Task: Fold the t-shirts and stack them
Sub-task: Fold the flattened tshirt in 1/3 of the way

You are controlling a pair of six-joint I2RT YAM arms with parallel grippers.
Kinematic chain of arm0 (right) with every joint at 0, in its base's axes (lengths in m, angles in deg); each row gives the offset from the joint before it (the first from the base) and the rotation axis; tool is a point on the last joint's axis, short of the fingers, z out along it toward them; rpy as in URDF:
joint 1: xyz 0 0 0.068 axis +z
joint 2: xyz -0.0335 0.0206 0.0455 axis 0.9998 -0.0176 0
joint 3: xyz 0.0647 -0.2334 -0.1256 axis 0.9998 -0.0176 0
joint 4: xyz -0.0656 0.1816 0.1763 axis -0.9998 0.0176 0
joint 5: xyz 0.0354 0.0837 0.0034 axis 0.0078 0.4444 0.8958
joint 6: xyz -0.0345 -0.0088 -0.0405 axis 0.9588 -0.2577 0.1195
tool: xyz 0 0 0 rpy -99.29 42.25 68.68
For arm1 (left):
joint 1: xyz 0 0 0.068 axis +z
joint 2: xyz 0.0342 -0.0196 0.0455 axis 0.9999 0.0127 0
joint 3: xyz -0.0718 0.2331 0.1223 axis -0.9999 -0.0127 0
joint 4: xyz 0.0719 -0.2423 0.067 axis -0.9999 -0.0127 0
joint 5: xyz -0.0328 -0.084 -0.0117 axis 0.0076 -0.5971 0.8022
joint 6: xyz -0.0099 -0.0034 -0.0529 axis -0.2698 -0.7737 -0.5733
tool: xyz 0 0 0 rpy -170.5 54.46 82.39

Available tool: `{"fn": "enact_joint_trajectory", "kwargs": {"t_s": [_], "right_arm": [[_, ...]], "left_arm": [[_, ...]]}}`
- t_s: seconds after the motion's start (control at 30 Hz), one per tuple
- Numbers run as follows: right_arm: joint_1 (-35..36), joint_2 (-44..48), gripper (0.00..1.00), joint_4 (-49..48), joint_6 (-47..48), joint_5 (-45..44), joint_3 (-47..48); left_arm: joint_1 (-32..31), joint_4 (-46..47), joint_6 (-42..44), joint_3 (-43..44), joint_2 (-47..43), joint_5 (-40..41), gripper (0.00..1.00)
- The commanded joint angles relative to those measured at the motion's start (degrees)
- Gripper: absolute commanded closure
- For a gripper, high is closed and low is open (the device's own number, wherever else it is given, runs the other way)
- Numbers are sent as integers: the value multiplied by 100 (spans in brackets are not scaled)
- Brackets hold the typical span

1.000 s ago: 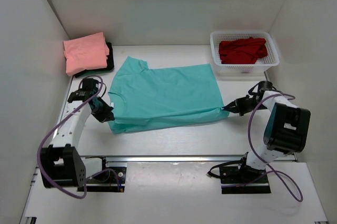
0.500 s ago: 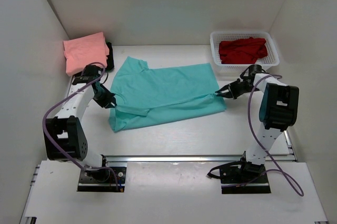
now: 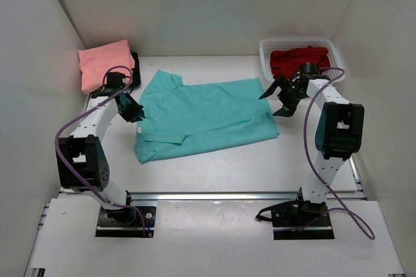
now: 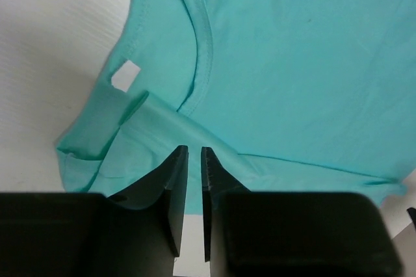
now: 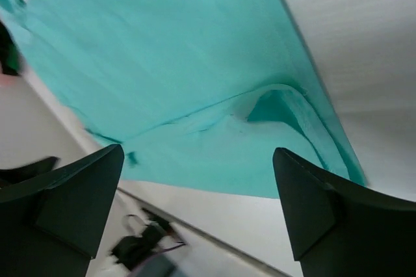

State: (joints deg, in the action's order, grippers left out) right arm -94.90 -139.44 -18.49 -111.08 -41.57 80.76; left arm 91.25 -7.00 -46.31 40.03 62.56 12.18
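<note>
Teal cloth lies spread across the middle of the bench: the teal t-shirt is flat, its collar toward the left arm and its hem toward the right. Its near edge is turned up over the body, so a doubled strip runs along the front. The left wrist view shows the neckline curve and a loose flap of sleeve standing up from the cloth. The right wrist view shows a small raised ruck at the hem corner.

The left gripper sits at the collar side, its jaws drawn in to a narrow slit. The tips hover above the shirt, and no cloth is pinched there. The right gripper hangs over the far right corner of the shirt with its jaws spread wide, holding nothing.

In the far left corner a folded salmon pink t-shirt rests on a very dark t-shirt. In the far right corner a red t-shirt lies crumpled in a white mesh basket.
</note>
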Motion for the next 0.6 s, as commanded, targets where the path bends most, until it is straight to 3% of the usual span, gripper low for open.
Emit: {"fn": "enact_joint_trajectory", "kwargs": {"t_s": [0.0,0.03,0.07,0.13,0.27,0.33,0.57], "right_arm": [[406,318,4,125,1301,-628,172],[494,344,17,-14,1528,-656,59],[538,362,23,-94,1660,-647,-11],[739,484,56,-418,1827,-700,-161],[1039,467,92,-824,2145,-902,-459],[1127,432,99,-911,2145,-1112,-758],[1233,993,100,-1237,2031,-1500,-2278]], "left_arm": [[-284,346,-2,-367,-340,-26,75],[-381,512,-47,-517,-392,-25,78],[-495,652,-99,-614,-454,-17,80],[-689,829,-240,-833,-481,36,85],[-1295,1338,-293,-1141,-323,545,89],[-1428,1680,-302,-1352,-165,774,89],[-1367,2069,-83,-2108,170,1319,88]]}}
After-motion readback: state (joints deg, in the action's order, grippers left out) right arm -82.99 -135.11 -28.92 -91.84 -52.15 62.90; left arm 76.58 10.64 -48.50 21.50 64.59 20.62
